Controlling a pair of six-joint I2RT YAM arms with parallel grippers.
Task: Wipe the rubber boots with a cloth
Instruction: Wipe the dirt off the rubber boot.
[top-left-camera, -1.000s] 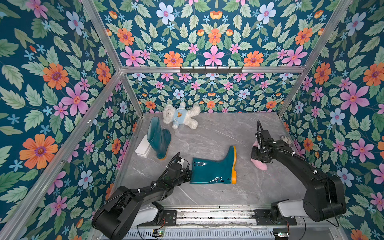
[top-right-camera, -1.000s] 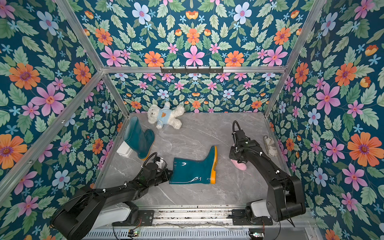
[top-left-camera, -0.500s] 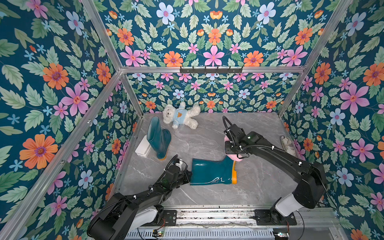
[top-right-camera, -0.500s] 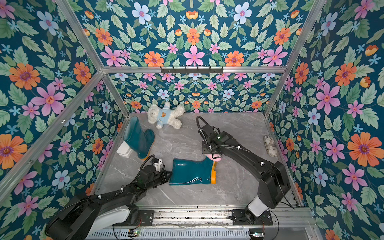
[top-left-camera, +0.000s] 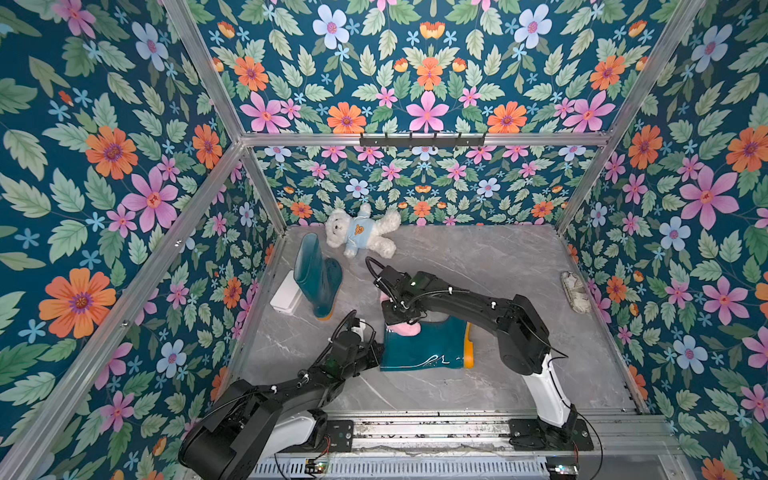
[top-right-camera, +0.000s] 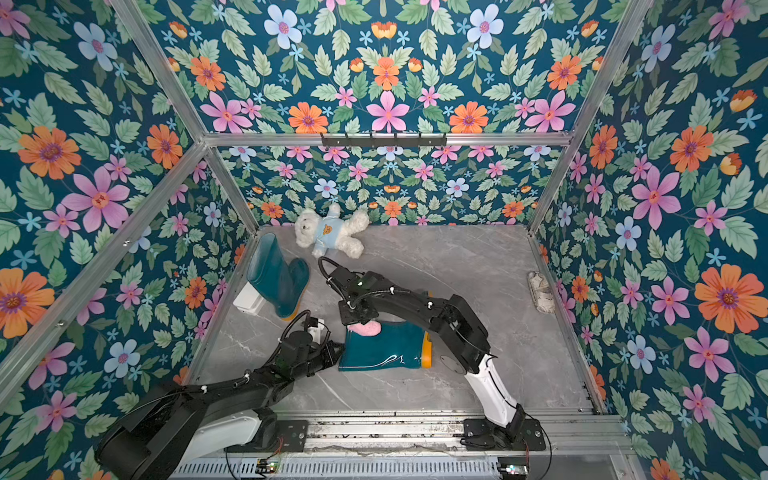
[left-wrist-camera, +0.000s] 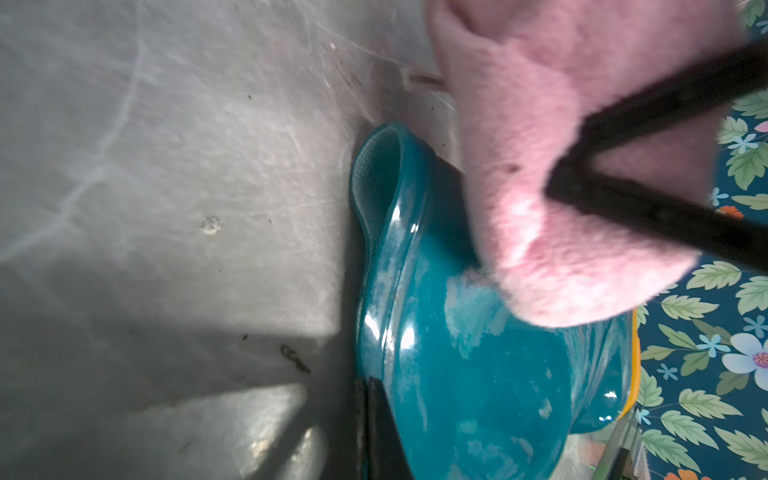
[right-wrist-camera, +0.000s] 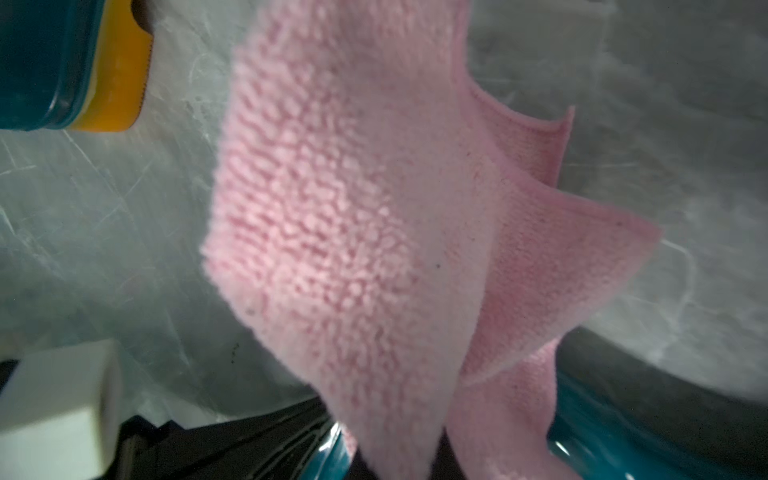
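Observation:
One teal rubber boot (top-left-camera: 428, 349) (top-right-camera: 384, 349) with an orange sole lies on its side on the grey floor. My left gripper (top-left-camera: 376, 352) (top-right-camera: 337, 350) is shut on the rim of its open end; the left wrist view shows the dark fingers (left-wrist-camera: 374, 432) against the boot (left-wrist-camera: 478, 374). My right gripper (top-left-camera: 400, 319) (top-right-camera: 359, 318) is shut on a pink cloth (top-left-camera: 402, 329) (top-right-camera: 365, 328) (right-wrist-camera: 353, 228), which rests on the shaft near the opening. The right fingers show dark against the cloth. The other boot (top-left-camera: 318, 278) (top-right-camera: 276, 278) stands upright at the back left.
A white teddy bear (top-left-camera: 361, 230) lies by the back wall. A white box (top-left-camera: 286, 293) sits against the left wall beside the standing boot. A crumpled grey object (top-left-camera: 575, 291) lies by the right wall. Floral walls enclose the floor on three sides.
My right arm has swung left from the right wall with the pink cloth, ending over the lying boot's shaft. My left gripper has stayed at the boot's opening.

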